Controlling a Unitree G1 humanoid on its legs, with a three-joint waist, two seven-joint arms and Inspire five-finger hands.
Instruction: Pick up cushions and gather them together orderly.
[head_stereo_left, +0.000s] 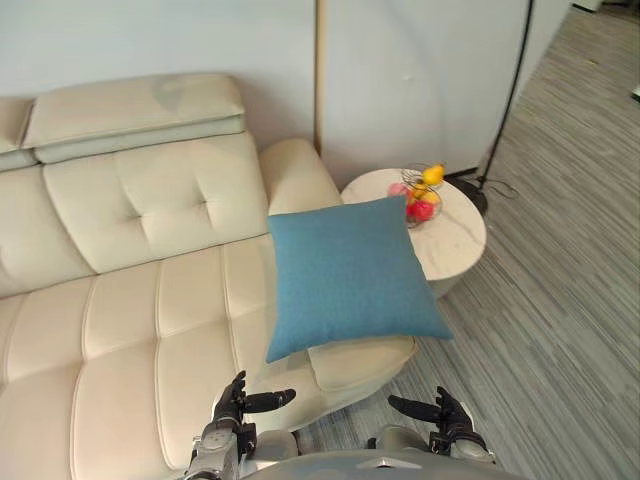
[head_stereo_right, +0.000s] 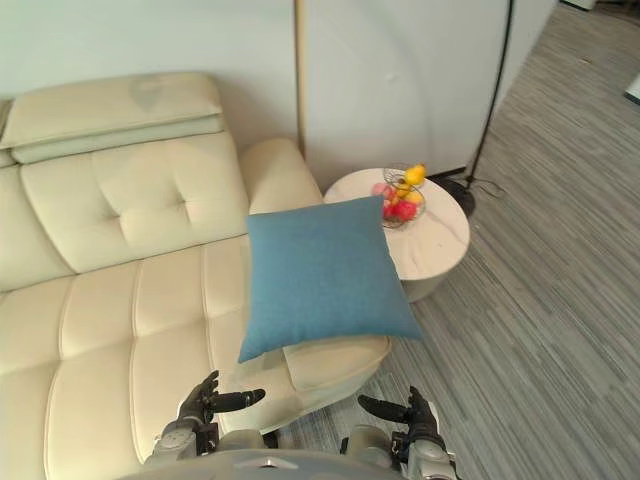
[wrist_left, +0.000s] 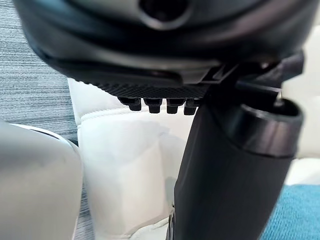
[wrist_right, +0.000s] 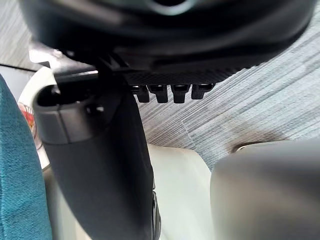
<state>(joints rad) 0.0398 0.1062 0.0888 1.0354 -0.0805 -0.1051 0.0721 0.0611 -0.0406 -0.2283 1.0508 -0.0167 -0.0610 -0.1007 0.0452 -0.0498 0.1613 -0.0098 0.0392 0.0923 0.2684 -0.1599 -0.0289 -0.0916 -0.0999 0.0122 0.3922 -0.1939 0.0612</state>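
Note:
A square blue cushion (head_stereo_left: 350, 272) leans on the right end of a cream leather sofa (head_stereo_left: 130, 300), against its armrest (head_stereo_left: 300, 175), with one corner hanging over the seat's edge. My left hand (head_stereo_left: 238, 402) hovers low in front of the sofa seat, below the cushion, with straight fingers and the thumb pointing right. My right hand (head_stereo_left: 447, 413) hangs over the floor below the cushion's right corner, also open and holding nothing. A strip of the blue cushion (wrist_left: 295, 215) shows in the left wrist view, and another edge of the cushion (wrist_right: 17, 170) in the right wrist view.
A round white side table (head_stereo_left: 455, 235) stands right of the sofa, partly behind the cushion, with a wire basket of fruit (head_stereo_left: 422, 192) on it. A floor lamp's black pole (head_stereo_left: 512, 90) and base stand behind it. Grey striped floor (head_stereo_left: 560, 300) spreads to the right.

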